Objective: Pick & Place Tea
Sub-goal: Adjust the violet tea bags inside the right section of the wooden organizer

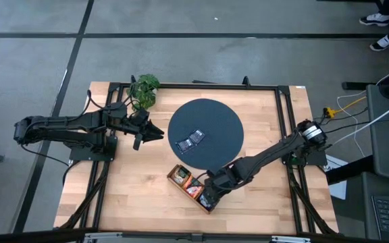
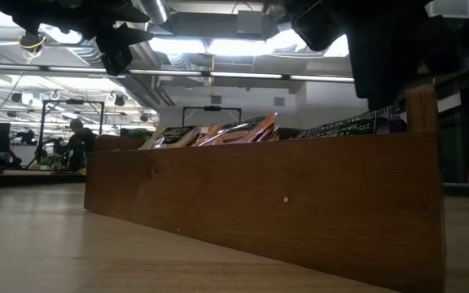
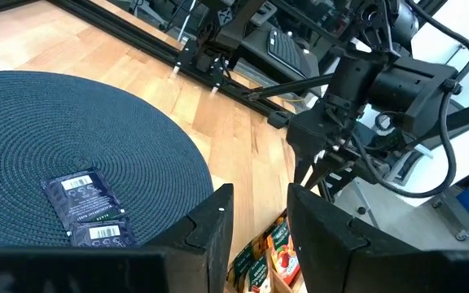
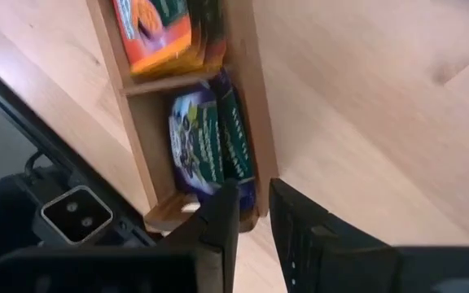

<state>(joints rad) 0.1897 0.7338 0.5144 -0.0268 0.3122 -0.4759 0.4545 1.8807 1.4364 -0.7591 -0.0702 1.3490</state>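
Note:
Two blue tea sachets (image 1: 190, 140) lie flat side by side on the dark round mat (image 1: 215, 115); the left wrist view shows the sachets (image 3: 85, 207) too. More sachets stand in the wooden tray (image 1: 181, 181): red-orange ones (image 4: 153, 32) and blue ones (image 4: 208, 150). My right gripper (image 4: 254, 213) hovers over the tray's blue end compartment, fingers pointing down with a narrow gap and nothing between them. My left gripper (image 3: 259, 220) waits open beside the mat's left edge, above the table.
A leafy green plant (image 1: 144, 89) stands at the far edge, left of the mat. In the low view the tray's long wall (image 2: 259, 203) fills the foreground, with sachets (image 2: 234, 132) sticking up above it. Bare wood lies left of the tray and along the table's right side.

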